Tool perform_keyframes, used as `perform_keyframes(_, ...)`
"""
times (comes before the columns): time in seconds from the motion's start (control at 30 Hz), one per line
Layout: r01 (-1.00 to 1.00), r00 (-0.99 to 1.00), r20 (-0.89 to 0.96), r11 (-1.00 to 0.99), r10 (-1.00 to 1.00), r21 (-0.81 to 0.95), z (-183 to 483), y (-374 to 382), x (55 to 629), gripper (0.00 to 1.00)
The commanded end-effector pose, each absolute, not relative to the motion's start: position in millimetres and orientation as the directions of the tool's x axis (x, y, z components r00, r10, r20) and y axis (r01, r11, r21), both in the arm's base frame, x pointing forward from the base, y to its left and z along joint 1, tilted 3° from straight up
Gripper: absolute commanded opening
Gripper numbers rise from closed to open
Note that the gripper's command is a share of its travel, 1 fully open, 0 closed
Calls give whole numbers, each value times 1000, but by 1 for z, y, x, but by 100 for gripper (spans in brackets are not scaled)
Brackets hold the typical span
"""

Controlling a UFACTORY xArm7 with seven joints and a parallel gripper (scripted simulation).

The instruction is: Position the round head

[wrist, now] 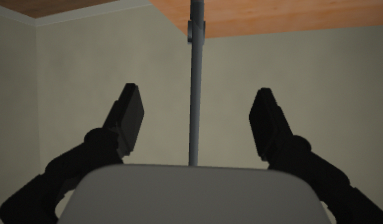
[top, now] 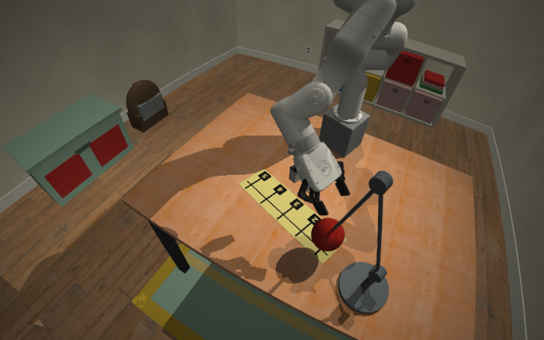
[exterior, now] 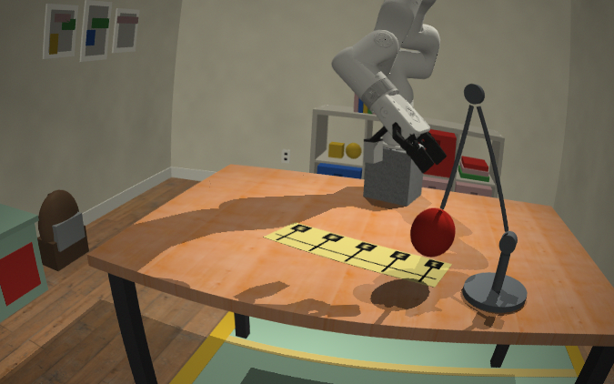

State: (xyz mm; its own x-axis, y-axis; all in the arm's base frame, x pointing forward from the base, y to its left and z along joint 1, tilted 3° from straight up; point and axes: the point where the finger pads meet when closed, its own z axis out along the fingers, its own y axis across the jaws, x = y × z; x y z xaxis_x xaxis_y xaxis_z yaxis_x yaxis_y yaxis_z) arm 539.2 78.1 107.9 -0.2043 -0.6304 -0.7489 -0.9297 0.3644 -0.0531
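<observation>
The lamp's round red head [exterior: 432, 231] hangs above the bench near the end of the yellow strip [exterior: 357, 253] closest to the foot, about over mark 1; it also shows in the top view [top: 327, 233]. The dark grey foot [exterior: 494, 291] stands on the bench, with two thin arms meeting at a top joint [exterior: 474, 93]. My gripper [exterior: 418, 147] is open and empty, up in the air beside the lamp's arm, above and behind the head. In the wrist view a lamp arm [wrist: 194, 100] stands between my open fingers, farther off.
The robot's grey base block [exterior: 390, 181] stands on the bench behind the strip. A shelf with coloured boxes [exterior: 461, 162] is against the back wall. A green cabinet [top: 70, 146] and a brown chair [top: 144, 103] stand on the floor to the left.
</observation>
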Motion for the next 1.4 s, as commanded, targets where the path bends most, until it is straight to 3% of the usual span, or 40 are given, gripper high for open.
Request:
perform_keyframes(0.0, -929, -202, -749, 366, -630, -57, 103, 85, 544, 100)
perform_keyframes(1.27, -927, -206, -748, 371, -631, -58, 72, 118, 558, 100)
perform_keyframes(1.3, -927, -206, -748, 371, -631, -58, 72, 118, 558, 0)
perform_keyframes(1.37, -927, -206, -748, 371, -631, -58, 72, 118, 558, 0)
